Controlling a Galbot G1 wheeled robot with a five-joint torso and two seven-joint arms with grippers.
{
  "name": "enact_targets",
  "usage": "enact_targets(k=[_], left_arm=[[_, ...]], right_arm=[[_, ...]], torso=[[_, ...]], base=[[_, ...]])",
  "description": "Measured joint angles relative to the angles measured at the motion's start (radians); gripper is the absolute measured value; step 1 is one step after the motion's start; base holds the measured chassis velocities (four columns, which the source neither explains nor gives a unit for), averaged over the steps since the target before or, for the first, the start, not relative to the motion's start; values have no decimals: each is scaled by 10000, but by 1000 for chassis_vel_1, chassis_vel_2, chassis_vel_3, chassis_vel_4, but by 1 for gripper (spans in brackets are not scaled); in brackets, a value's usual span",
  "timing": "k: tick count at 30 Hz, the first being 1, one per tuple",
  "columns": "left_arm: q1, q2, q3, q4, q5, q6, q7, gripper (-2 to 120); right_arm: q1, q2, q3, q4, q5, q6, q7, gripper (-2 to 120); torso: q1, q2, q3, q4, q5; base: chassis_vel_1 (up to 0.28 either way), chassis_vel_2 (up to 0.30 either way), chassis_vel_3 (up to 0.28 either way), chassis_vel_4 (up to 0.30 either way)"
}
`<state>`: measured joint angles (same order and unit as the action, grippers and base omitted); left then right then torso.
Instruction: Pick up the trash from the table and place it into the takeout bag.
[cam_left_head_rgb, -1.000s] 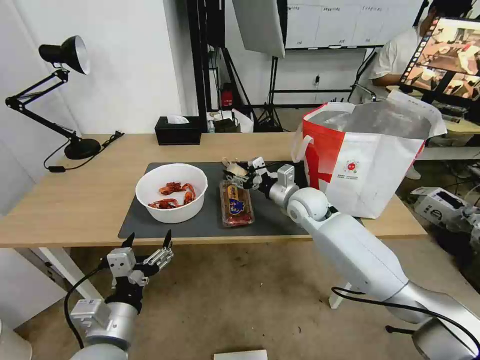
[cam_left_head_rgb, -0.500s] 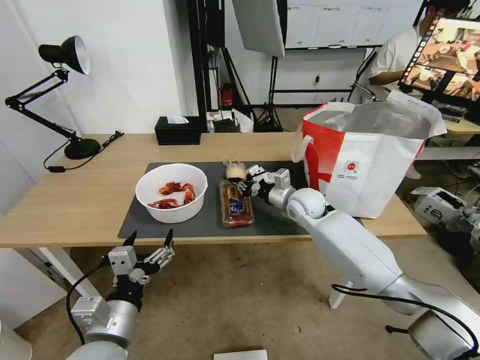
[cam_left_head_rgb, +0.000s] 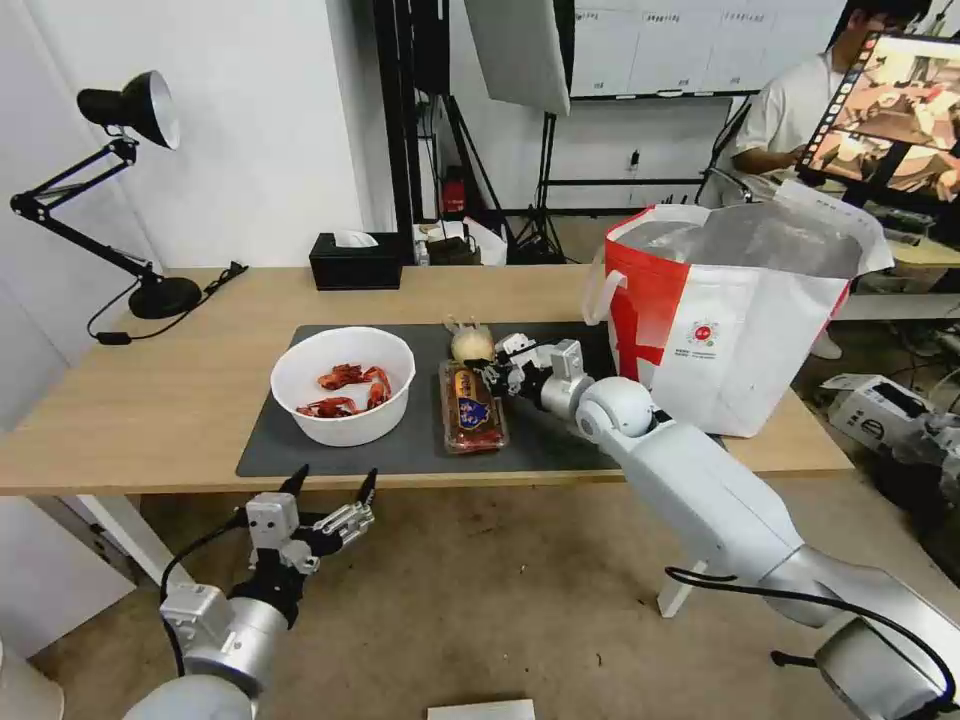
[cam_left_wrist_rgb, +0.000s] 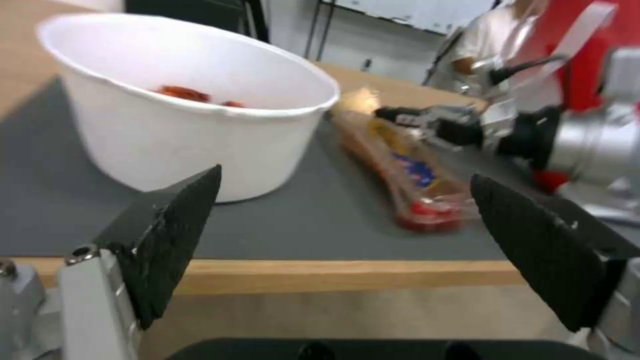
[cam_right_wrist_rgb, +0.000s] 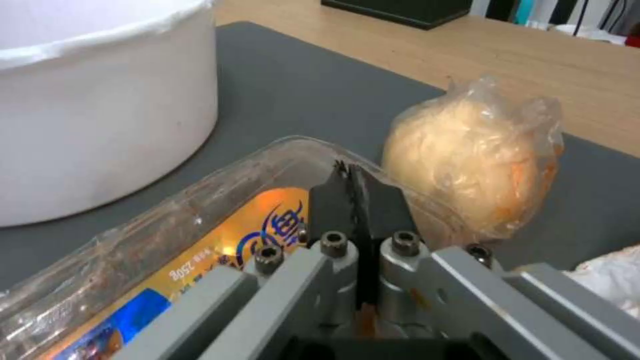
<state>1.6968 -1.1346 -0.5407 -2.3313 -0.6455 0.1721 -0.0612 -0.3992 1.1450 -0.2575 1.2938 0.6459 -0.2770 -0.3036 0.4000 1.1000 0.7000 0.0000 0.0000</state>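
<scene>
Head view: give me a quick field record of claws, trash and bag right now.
right claw: shut, at the tray's far end, beside the bundle
left claw: open, below the table's near edge, in front of the bowl
bowl: on mat, holds red shells
tray: on mat, right of bowl
bundle: on mat, behind tray
bag: upright, open, at the table's right end

- On your table (cam_left_head_rgb: 180, 400) lies the mat (cam_left_head_rgb: 420, 445), with the bowl (cam_left_head_rgb: 343, 384) on its left part.
- Just right of the bowl you have the tray (cam_left_head_rgb: 472, 407); the bundle (cam_left_head_rgb: 471, 344) sits behind the tray's far end.
- The right gripper (cam_left_head_rgb: 494, 372) is at that far end, beside the bundle.
- The bag (cam_left_head_rgb: 735, 310) stands at the table's right end.
- The tissue box (cam_left_head_rgb: 355, 261) sits at the far edge, the lamp (cam_left_head_rgb: 120, 190) far left.
- The left gripper (cam_left_head_rgb: 330, 490) hangs before the near edge, below the bowl.
</scene>
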Motion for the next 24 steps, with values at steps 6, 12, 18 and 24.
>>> enact_targets(k=[6,12,18,24], left_arm=[[-588,515,44,66,-1776,189,5,100],[-1392,1176,327,255,-4143,521,-43,100],[-1835,1576,477,558,-5555,681,-87,100],[-2397,1937,800,1115,-6544,697,-83,100]], right_arm=[[-31,-27,6,39,3,-5,0,0],[-48,-137,7,131,21,-15,20,0],[-57,-138,22,192,37,-16,25,0],[-122,-138,24,388,37,-21,37,0]], torso=[[0,0,0,1,0],[0,0,0,0,-1],[1,0,0,0,-1],[0,0,0,0,-1]], base=[[0,0,0,0],[0,0,0,0],[0,0,0,0],[0,0,0,0]])
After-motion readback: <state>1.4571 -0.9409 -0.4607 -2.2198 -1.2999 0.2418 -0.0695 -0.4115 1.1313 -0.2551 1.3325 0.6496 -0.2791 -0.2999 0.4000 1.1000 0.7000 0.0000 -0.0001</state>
